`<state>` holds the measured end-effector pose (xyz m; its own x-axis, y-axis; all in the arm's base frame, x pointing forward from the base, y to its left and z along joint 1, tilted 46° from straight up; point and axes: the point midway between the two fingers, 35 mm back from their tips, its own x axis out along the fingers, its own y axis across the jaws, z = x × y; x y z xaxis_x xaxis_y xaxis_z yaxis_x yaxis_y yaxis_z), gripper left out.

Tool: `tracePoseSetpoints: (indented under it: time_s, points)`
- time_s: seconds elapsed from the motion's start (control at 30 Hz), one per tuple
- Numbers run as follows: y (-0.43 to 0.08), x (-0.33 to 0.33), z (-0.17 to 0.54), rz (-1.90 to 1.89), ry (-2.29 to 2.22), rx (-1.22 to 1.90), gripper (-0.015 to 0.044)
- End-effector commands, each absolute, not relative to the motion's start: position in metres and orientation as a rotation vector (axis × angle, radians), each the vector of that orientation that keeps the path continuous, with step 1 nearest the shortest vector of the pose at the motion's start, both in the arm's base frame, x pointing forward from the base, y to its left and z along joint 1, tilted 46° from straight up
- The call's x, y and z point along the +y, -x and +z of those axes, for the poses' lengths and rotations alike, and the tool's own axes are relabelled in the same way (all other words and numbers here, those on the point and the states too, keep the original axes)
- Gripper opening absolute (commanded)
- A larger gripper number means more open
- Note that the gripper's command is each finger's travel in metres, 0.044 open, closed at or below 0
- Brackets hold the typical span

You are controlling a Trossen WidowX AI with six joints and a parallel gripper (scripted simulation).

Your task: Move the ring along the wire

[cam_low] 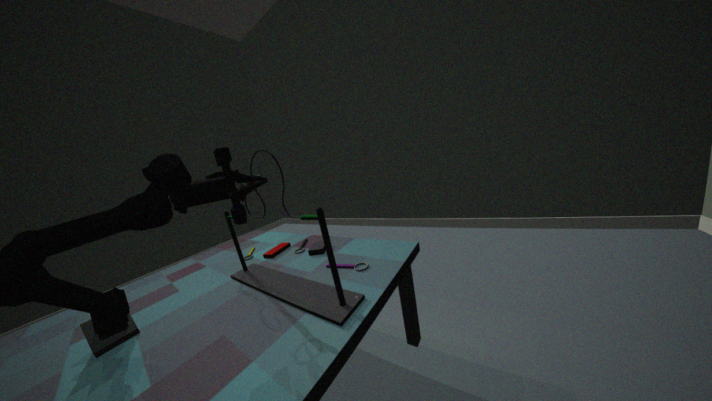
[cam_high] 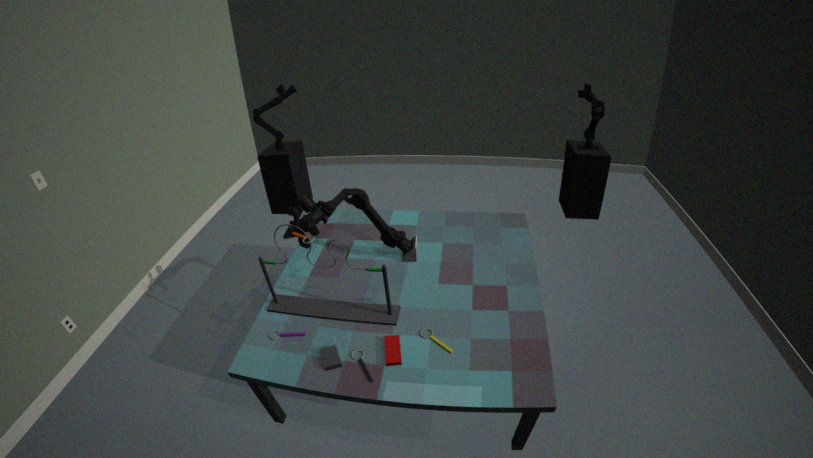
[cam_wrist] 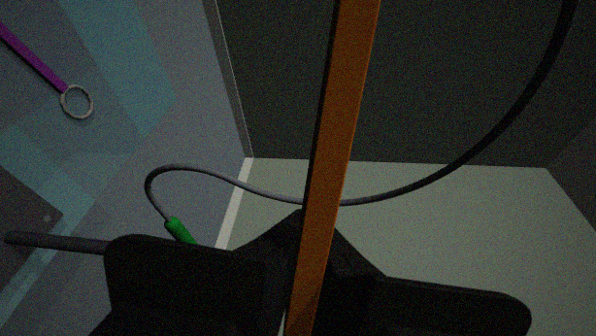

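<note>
My gripper is shut on the orange handle. The ring is pale and sits at the right side of the wire's tall left hump in the top view; threading is too small to tell. The wrist view does not show the ring. The grey wire passes behind the handle in the wrist view; contact cannot be told. One green part is by the left post, the other by the right post.
The posts stand on a dark base. A purple-handled ring, a grey block, a black-handled ring, a red block and a yellow-handled ring lie in front of it.
</note>
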<state>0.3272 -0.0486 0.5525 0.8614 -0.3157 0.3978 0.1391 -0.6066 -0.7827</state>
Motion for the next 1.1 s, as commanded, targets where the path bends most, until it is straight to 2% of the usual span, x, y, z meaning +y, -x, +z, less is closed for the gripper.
tracePoseSetpoints:
  time_s: [0.0, 1.07]
  points:
    - [-0.328, -0.047, 0.551, -0.647, 2.177, 0.117, -0.015]
    - [-0.326, -0.037, 0.56, -0.768, 2.55, 0.01, -0.015]
